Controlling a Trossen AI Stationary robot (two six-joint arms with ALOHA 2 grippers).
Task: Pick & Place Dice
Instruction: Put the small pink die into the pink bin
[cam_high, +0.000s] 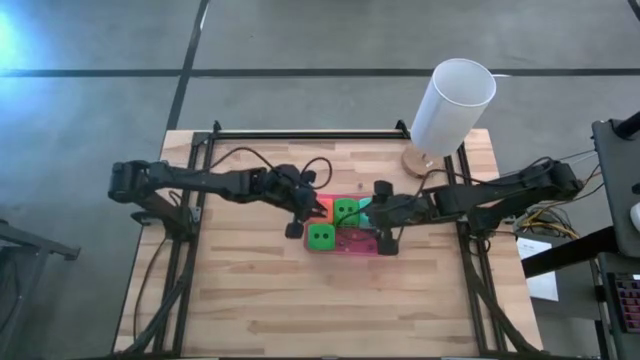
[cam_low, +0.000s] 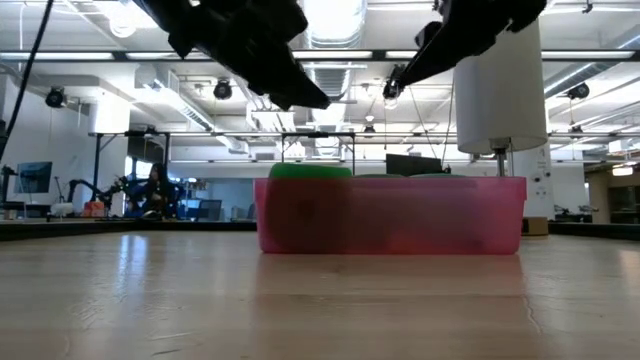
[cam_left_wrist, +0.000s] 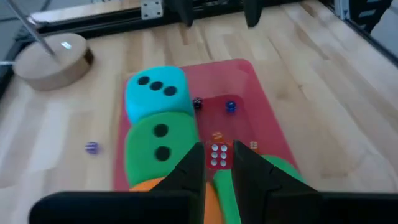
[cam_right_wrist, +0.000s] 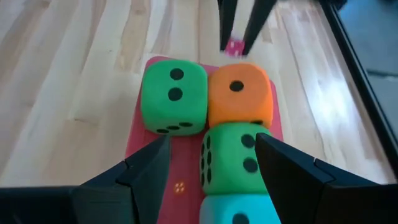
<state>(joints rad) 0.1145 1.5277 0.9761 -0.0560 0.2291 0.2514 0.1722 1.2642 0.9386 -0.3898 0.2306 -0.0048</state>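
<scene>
Four soft dice sit on the pink tray (cam_high: 350, 247): orange (cam_high: 322, 208), green (cam_high: 347, 211), teal (cam_high: 366, 206) in a row, and a second green (cam_high: 321, 237) nearer. The right wrist view shows green (cam_right_wrist: 174, 99), orange (cam_right_wrist: 239, 93), green (cam_right_wrist: 233, 155) and teal (cam_right_wrist: 233, 208). My left gripper (cam_left_wrist: 217, 163) hangs over the tray's left end, shut on a tiny pink die (cam_left_wrist: 217, 154). My right gripper (cam_right_wrist: 214, 165) is open above the tray's right end (cam_high: 385, 235), touching nothing. Both grippers hang well above the tray (cam_low: 390, 215) in the low view. My left gripper pinches the tiny pink die by two opposite faces (cam_right_wrist: 234, 46) between its two fingertips (cam_left_wrist: 194, 163). The fingers slant down from the table's left side. The die is lifted clear, above the tray's left end.
Tiny loose dice lie on the tray floor: a blue one (cam_left_wrist: 231, 106), a dark one (cam_left_wrist: 197, 102) and orange ones (cam_left_wrist: 216, 134). A purple one (cam_left_wrist: 91, 147) lies on the wood. The tall white cylinder (cam_high: 452, 105) on its round wooden base (cam_left_wrist: 53, 59) stands far right.
</scene>
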